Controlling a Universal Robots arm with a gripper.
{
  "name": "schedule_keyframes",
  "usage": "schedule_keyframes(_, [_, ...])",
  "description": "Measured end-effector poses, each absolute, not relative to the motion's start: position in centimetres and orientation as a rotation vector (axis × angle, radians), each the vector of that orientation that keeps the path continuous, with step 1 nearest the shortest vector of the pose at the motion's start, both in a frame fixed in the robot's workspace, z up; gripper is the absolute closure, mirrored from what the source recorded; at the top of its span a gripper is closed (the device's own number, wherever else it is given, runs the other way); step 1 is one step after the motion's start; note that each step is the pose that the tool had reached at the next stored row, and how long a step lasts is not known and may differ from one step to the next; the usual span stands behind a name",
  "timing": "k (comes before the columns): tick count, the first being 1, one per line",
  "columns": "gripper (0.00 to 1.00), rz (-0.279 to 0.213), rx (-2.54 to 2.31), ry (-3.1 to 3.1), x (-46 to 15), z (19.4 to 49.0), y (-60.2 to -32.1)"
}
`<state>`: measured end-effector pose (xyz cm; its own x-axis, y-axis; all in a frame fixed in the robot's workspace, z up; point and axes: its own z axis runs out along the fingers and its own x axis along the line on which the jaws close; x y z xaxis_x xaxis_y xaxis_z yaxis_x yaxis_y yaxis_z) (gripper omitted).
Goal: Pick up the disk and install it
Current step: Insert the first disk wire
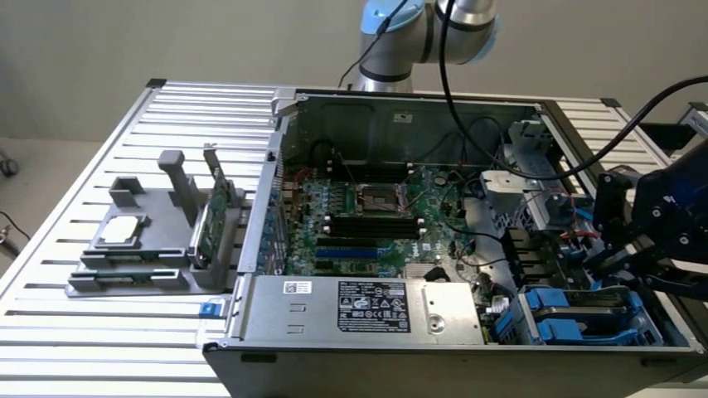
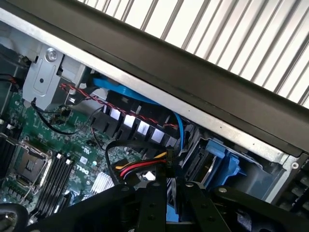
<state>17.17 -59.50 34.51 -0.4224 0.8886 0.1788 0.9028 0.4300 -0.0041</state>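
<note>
Exterior view is showing the open computer case (image 1: 399, 120) lying on the slatted table (image 1: 66, 332), with the gripper (image 1: 632, 259) hanging over the case's drive corner, at about 3 o'clock from the motherboard (image 1: 366, 224). The disk (image 1: 564, 319) is sitting low in the drive bay (image 1: 647, 327), at roughly 7 o'clock from the gripper. Its bright blue carrier rails are showing, while most of its silver-grey body is lying hidden between them. Whether it is fully seated is not something I am able to tell.

Wrist view is looking along the gripper (image 2: 175, 203) into the same corner. The blue carrier of the disk (image 2: 219, 162) is lying at about 1 o'clock from the gripper, just beside the case wall, and a red, yellow and black cable bundle (image 2: 140, 166) is crossing at about 11 o'clock. The pincer is nearly pressed together, though I cannot tell whether it is pinching anything.

As for handling, I am judging the disk to be stiff and dense, heavy for its bulk, with smooth metal faces likely to slip under a light pinch. The plastic rails are probably giving a little and offering the better purchase, so the long blue edges are looking like the place to take hold, not the labelled face. It is likely fragile to knocks, and the cables nearby are looking easy to snag
</note>
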Motion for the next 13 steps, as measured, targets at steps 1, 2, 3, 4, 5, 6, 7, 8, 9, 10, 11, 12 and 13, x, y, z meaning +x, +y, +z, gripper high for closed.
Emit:
schedule_keyframes(1, [0.83, -0.139, -1.597, -2.521, 17.15, 34.53, -59.50])
schedule_keyframes(2, [0.83, -0.139, -1.601, -2.519, 17.13, 34.55, -59.51])
schedule_keyframes(3, [0.83, -0.136, -1.605, -2.518, 17.11, 34.57, -59.50])
schedule_keyframes(4, [0.83, -0.133, -1.610, -2.517, 17.08, 34.60, -59.51])
schedule_keyframes(5, [0.83, -0.132, -1.614, -2.516, 17.04, 34.62, -59.51])
schedule_keyframes(6, [0.83, -0.130, -1.618, -2.515, 17.02, 34.64, -59.51])
schedule_keyframes(7, [0.83, -0.127, -1.623, -2.513, 17.02, 34.68, -59.52])
schedule_keyframes(8, [0.83, -0.123, -1.629, -2.512, 17.02, 34.70, -59.52])
schedule_keyframes(9, [0.83, -0.118, -1.635, -2.511, 17.01, 34.72, -59.53])
schedule_keyframes(10, [0.83, -0.112, -1.643, -2.510, 17.01, 34.74, -59.55])
schedule_keyframes(11, [0.83, -0.106, -1.650, -2.509, 17.01, 34.75, -59.56])
schedule_keyframes(12, [0.83, -0.098, -1.659, -2.509, 17.01, 34.75, -59.56])
schedule_keyframes(13, [0.83, -0.090, -1.669, -2.507, 17.01, 34.75, -59.56])
